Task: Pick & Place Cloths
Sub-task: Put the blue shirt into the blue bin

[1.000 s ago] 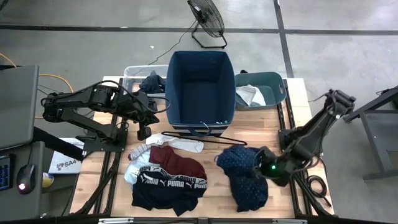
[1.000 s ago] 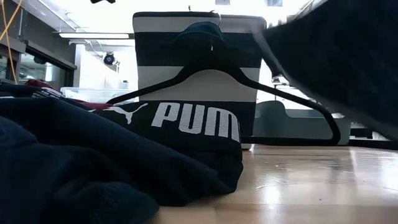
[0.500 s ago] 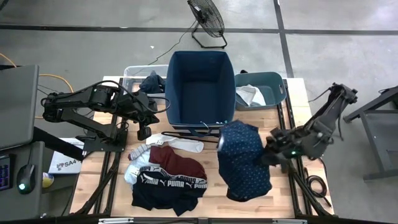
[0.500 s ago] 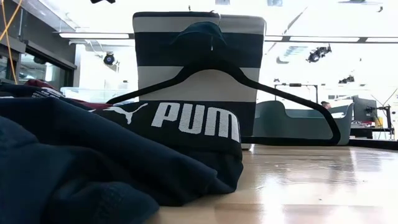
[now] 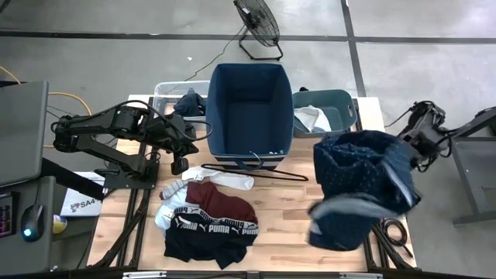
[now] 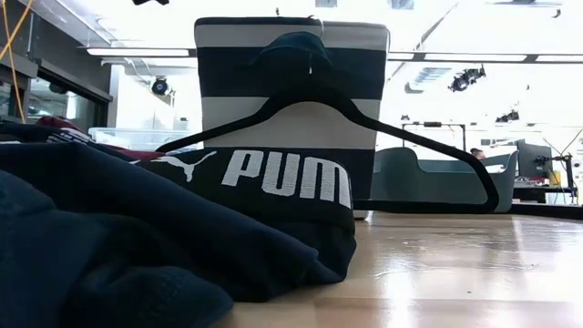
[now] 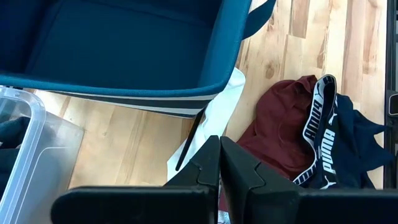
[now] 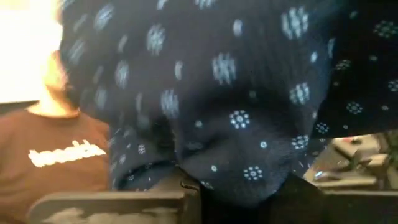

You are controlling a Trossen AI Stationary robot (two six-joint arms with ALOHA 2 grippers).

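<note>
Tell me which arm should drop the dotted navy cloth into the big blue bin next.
The right arm. Its gripper is already shut on the navy dotted cloth, lifted above the table's right side, beside the blue bin. The left gripper sits shut and empty near the bin's left corner.

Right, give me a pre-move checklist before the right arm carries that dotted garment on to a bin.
1. Grip: right gripper is shut on the navy dotted garment: ok.
2. Lift: the garment hangs off the table, over its right edge: ok.
3. Blue bin shows an open interior: ok.
4. Left gripper is shut and parked beside the bin, away from the load: ok.
5. Black hanger lies in front of the bin, not snagged on the garment: ok.
6. Person behind the garment, distance: cannot tell.
</note>
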